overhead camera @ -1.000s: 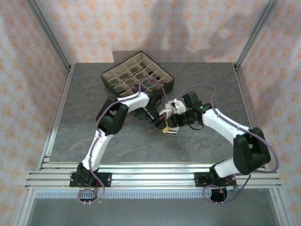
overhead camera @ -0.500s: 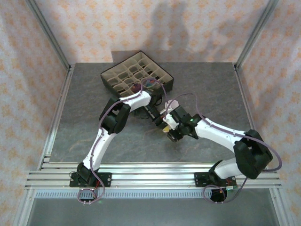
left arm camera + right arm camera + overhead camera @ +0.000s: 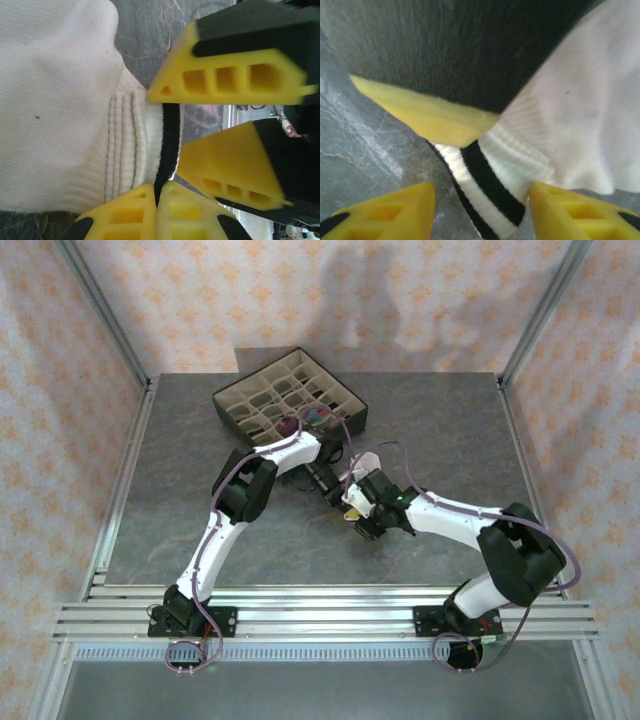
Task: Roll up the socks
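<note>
A white sock [image 3: 60,100] with black cuff stripes lies on the grey table. My left gripper [image 3: 157,194] is shut on the edge of its cuff, with the black stripe pinched between the yellow fingertips. My right gripper [image 3: 481,194] is open, and the striped cuff [image 3: 492,192] hangs between its fingers; the right-hand finger [image 3: 570,212] touches the fabric. From above, both grippers meet at mid-table, the left gripper [image 3: 337,494] just beyond the right gripper [image 3: 358,512]. Two other socks sit in the box: a dark purple one [image 3: 290,426] and a grey-blue one [image 3: 321,417].
The dark box [image 3: 240,400] with beige grid compartments stands at the back of the table, just behind the left arm. Aluminium frame rails border the table on the left, right and near sides. Patterned walls enclose the space.
My right gripper has turned and come down, closing in on the sock's cuff beside the left gripper. The left gripper has kept its hold and place.
</note>
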Robot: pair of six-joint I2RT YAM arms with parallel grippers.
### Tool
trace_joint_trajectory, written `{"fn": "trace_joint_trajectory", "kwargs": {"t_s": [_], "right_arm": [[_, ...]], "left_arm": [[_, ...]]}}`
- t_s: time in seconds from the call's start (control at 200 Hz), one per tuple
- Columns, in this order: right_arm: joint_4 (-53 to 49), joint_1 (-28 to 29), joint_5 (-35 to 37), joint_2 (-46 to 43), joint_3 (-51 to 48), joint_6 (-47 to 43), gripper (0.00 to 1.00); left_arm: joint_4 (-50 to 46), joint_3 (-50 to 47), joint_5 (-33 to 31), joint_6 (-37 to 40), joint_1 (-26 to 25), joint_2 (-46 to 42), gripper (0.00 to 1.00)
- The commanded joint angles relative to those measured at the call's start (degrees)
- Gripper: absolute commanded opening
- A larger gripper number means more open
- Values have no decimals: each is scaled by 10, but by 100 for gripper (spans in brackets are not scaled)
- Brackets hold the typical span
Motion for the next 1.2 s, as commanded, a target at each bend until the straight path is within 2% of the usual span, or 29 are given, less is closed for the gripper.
{"fn": "trace_joint_trajectory", "kwargs": {"t_s": [0.0, 0.115, 0.255, 0.36, 0.41, 0.526, 0.611, 0.696, 0.776, 0.876, 1.001, 1.116, 1.196], "right_arm": [[-4, 3, -3, 31, 10, -14, 51], [-12, 3, -2, 47, 14, -10, 38], [-43, 3, -30, 20, 24, 8, 0], [-78, 3, -63, 0, 34, 30, 0], [-97, 3, -83, -1, 40, 39, 0], [-142, 4, -128, 15, 62, 44, 0], [-166, 2, -123, 24, 92, 66, 0], [-202, -11, -152, 52, 122, 72, 0], [-219, -17, -155, 76, 132, 67, 0], [-235, -24, -160, 98, 142, 63, 0], [-242, -39, -178, 110, 150, 62, 0], [-250, -56, -205, 115, 155, 54, 0], [-260, -69, -221, 125, 163, 54, 0]], "left_arm": [[-27, 13, 9, -1, 10, 16, 0], [-36, 12, 7, 11, 9, 14, 0], [-16, -17, -2, 30, 11, -13, 0], [82, -88, -15, 2, 10, -69, 0], [150, -130, -32, -31, 10, -102, 6], [280, -218, -60, -73, 10, -170, 13], [356, -269, -78, -96, 10, -208, 19], [441, -330, -93, -113, 11, -255, 24], [549, -401, -107, -131, 10, -304, 27], [713, -501, -144, -166, 10, -368, 35], [900, -611, -176, -188, 10, -412, 41], [997, -668, -177, -184, 5, -419, 45], [1012, -682, -189, -172, -5, -418, 47]]}}
